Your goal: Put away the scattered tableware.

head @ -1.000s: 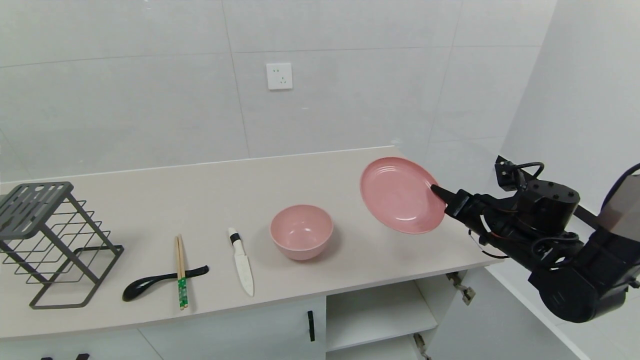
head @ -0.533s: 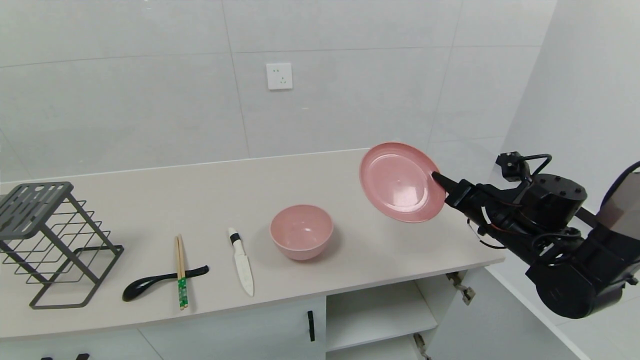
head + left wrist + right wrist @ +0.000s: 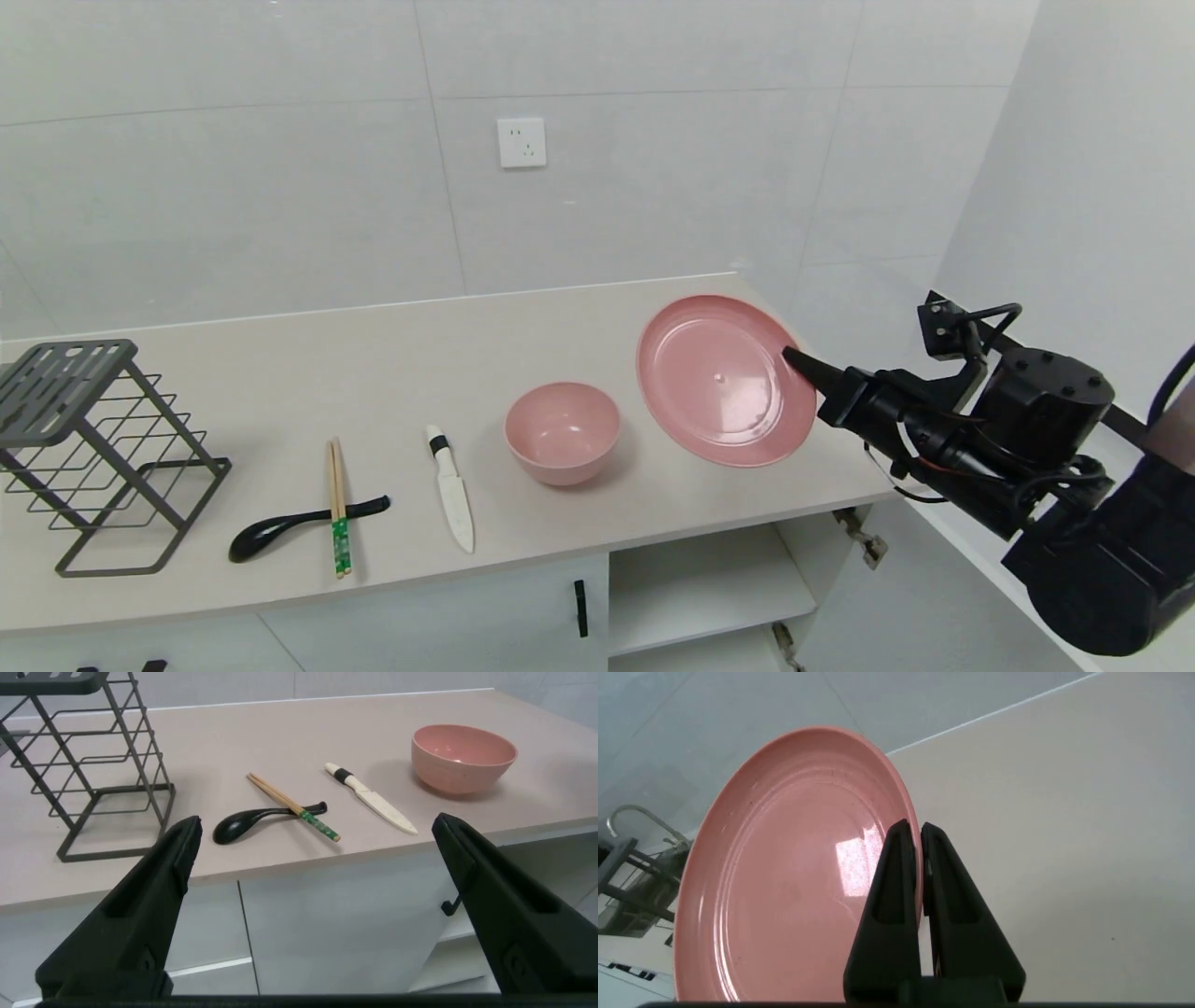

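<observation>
My right gripper (image 3: 801,364) is shut on the rim of a pink plate (image 3: 721,378), holding it tilted above the right end of the counter; the wrist view shows the plate (image 3: 785,877) pinched between the fingers (image 3: 898,873). A pink bowl (image 3: 563,432) stands on the counter left of the plate. Further left lie a white knife (image 3: 450,485), wooden chopsticks (image 3: 338,506) and a black spoon (image 3: 297,525). My left gripper (image 3: 313,910) is open in front of the counter edge, higher than the spoon (image 3: 250,823), chopsticks (image 3: 291,808), knife (image 3: 370,798) and bowl (image 3: 463,758).
A dark wire dish rack (image 3: 84,448) stands at the counter's left end, also seen as the rack (image 3: 89,761) in the left wrist view. Below the counter (image 3: 373,373) is an open cabinet shelf (image 3: 709,583) beside a shut door with a black handle (image 3: 581,609). A tiled wall backs the counter.
The right gripper first lifted the plate and tipped it more upright, then moved it left and lower towards the bowl. Everything else on the counter stayed put.
</observation>
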`<state>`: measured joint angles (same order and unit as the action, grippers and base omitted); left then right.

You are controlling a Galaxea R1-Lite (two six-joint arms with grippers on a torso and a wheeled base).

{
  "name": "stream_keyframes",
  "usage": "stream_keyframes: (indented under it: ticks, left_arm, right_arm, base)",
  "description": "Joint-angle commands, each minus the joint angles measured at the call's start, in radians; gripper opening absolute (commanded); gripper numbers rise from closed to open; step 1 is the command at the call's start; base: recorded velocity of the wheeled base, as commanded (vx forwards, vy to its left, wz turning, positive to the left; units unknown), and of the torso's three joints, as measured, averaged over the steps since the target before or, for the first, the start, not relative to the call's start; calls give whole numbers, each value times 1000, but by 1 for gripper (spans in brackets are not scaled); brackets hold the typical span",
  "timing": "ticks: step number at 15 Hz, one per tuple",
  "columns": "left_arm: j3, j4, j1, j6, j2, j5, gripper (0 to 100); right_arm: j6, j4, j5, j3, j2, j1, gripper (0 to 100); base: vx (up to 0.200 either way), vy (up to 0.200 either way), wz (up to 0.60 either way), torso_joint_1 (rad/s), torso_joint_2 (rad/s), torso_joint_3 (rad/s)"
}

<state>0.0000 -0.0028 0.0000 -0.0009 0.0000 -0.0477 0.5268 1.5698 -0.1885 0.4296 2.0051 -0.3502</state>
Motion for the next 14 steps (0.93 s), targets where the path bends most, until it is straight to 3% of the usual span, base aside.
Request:
stream_keyframes:
  ticks: [1,3,5,7,9,10,11,12,13,14]
  left_arm:
    - [0,0,0,1,0,0,100]
    - [0,-14,2,5,0,5,100]
    - [-80,-255,6,-13,11,3,100]
    - [-75,-206,0,-18,3,-17,100]
    - [-179,-118,-6,-103,52,-166,100]
    - [-224,-82,-6,-142,101,-196,100]
    - [-279,-36,-11,-220,184,-224,100]
    - [-288,-29,-11,-268,239,-255,100]
    - [-288,-29,-11,-291,310,-293,100]
    - [-285,-33,-11,-291,350,-311,100]
  right_arm:
    - [1,1,0,-14,-49,-27,0]
    - [1,1,0,-25,-51,-23,0]
    - [5,1,0,-25,-75,-23,0]
    - [7,1,0,-29,-78,-23,0]
    - [2,1,0,-57,-95,-1,0]
    - [2,1,-2,-69,-111,5,0]
    - [2,1,-2,-75,-132,22,0]
    - [1,1,-2,-74,-141,33,0]
    - [1,1,-3,-74,-152,37,0]
    - [1,1,-3,-75,-155,39,0]
  base:
    - [0,0,0,0,0,0]
    - [0,0,0,0,0,0]
    - [0,0,0,0,0,0]
    - [0,0,0,0,0,0]
    - [0,0,0,0,0,0]
    - [0,0,0,0,0,0]
    - [0,0,0,0,0,0]
    - [0,0,0,0,0,0]
    - [0,0,0,0,0,0]
    - [0,0,0,0,0,0]
